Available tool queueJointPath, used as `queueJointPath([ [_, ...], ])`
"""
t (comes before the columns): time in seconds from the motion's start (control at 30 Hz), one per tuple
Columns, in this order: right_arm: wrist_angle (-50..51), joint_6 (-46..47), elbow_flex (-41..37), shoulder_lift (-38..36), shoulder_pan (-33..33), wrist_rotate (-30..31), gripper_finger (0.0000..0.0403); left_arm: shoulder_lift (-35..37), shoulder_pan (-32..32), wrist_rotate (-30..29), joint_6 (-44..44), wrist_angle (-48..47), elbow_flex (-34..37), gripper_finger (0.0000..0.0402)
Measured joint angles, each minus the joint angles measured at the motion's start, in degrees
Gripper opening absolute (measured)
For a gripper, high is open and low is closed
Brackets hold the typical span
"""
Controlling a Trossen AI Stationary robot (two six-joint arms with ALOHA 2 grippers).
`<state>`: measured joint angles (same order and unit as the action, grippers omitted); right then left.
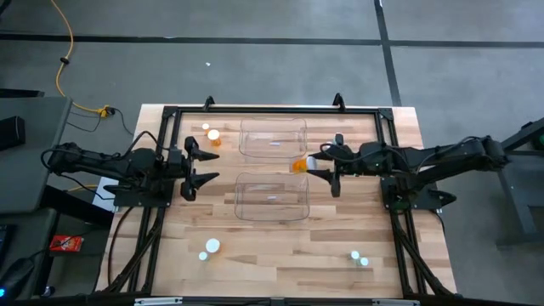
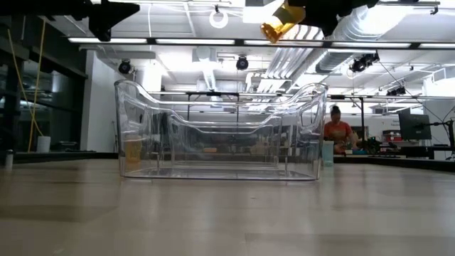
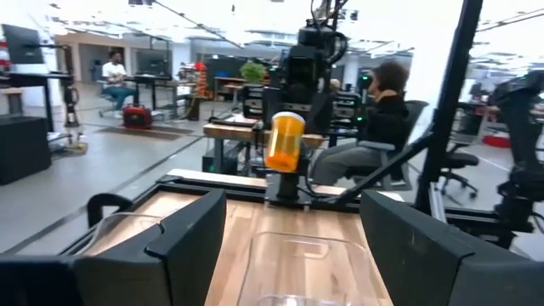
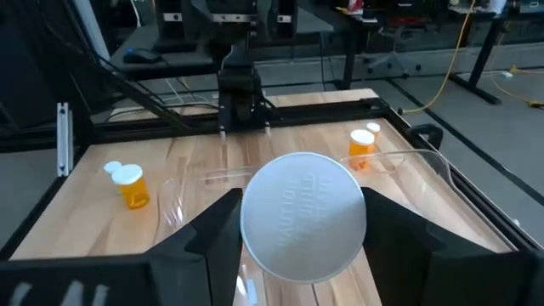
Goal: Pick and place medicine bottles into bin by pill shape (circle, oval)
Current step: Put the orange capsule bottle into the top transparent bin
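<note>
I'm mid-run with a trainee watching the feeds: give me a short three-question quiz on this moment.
1. True or false: the right gripper holds an orange bottle.
2. How many clear bins sit on the table? A) one B) two C) three
3. What shows between the open fingers of the left gripper?

Key
1. True; its white cap fills the right wrist view, and the bottle hangs above the bins in the low view.
2. B, the second bin lying closer to the table's near edge.
3. Nothing; it is empty.
</note>
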<state>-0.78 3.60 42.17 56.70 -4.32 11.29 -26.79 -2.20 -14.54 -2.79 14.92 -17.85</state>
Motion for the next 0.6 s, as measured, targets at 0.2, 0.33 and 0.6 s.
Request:
queueJointPath([
  [0.2, -0.07, -0.19, -0.04, -0.01, 0.15, 0.06, 0.0179, -0.06, 0.00, -1.12, -0.02, 0.00, 0.00, 0.0262],
  [0.33, -2.54, -0.13, 0.04, 1.35, 0.67, 2.68, 0.0179, -0.06, 0.00, -1.29, 0.00, 0.02, 0.00, 0.0262],
  [0.6, 2.24, -2.56, 10.90, 14.48, 9.65, 6.20, 0.0179, -0.06, 0.00, -2.43, 0.00, 1.66, 0.00, 0.0262],
])
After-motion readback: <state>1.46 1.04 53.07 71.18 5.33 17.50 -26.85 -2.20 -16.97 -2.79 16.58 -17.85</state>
